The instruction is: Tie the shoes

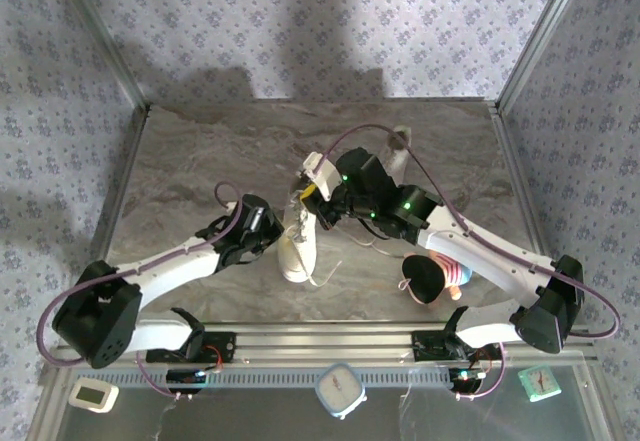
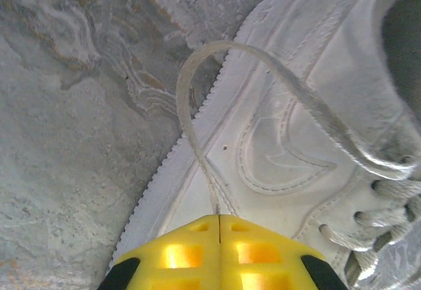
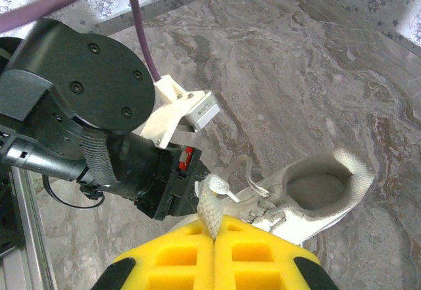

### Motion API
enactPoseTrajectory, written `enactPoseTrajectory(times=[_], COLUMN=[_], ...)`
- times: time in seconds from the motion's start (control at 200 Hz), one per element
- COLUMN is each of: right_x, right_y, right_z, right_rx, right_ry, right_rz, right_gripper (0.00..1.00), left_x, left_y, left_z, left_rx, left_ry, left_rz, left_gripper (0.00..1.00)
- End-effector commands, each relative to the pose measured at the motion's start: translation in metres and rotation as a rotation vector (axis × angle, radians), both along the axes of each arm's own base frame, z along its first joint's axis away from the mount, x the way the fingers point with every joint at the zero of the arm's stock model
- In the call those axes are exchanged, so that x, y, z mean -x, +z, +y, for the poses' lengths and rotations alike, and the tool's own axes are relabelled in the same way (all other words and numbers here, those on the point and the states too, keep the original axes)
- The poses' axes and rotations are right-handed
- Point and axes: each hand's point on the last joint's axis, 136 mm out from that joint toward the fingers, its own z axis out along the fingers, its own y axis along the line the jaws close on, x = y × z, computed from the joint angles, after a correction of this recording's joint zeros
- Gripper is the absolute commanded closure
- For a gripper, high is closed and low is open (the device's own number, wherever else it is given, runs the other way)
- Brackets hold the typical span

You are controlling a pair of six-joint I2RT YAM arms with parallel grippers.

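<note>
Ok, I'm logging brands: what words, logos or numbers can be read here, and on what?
No readable words or numbers.
White low-top sneaker: stitched swoosh-shaped mark on its side, no letters.
White square clock, green clock, white timer: faces too small to read.

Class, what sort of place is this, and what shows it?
Likely a robot lab test cell: arms bolted to a rail, a table walled by patterned panels, small clocks in front.

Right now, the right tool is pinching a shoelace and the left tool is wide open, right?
Not quite. The left tool is shut too, pinching a lace loop of the white shoe, as the left wrist view shows. The right tool does pinch a lace end.
</note>
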Motion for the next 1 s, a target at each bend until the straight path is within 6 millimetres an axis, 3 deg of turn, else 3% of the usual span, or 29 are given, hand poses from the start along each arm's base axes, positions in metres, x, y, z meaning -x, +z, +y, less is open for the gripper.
enactPoseTrajectory(times=[0.0, 0.23, 0.74, 0.994], right_x=[-0.002, -0.009, -0.031, -0.027], right_y=[0.012, 0.012, -0.036, -0.057], right_z=[-0.004, -0.003, 0.019, 0.034], right_rx=[-0.035, -0.05, 0.061, 0.068], right_ry=[-0.04, -0.092, -0.075, -0.026], right_rz=[-0.013, 0.037, 0.211, 0.287], right_gripper=[1.0, 1.0, 1.0, 1.0], left_x=[-0.006, -0.007, -0.002, -0.001], left_y=[0.021, 0.033, 0.041, 0.043], left_z=[-0.003, -0.005, 0.007, 0.012], left_rx=[-0.027, -0.039, -0.069, -0.08], left_ry=[-0.053, -0.121, -0.111, -0.1], left_rz=[-0.096, -0.189, -0.244, -0.247], left_gripper=[1.0, 1.0, 1.0, 1.0])
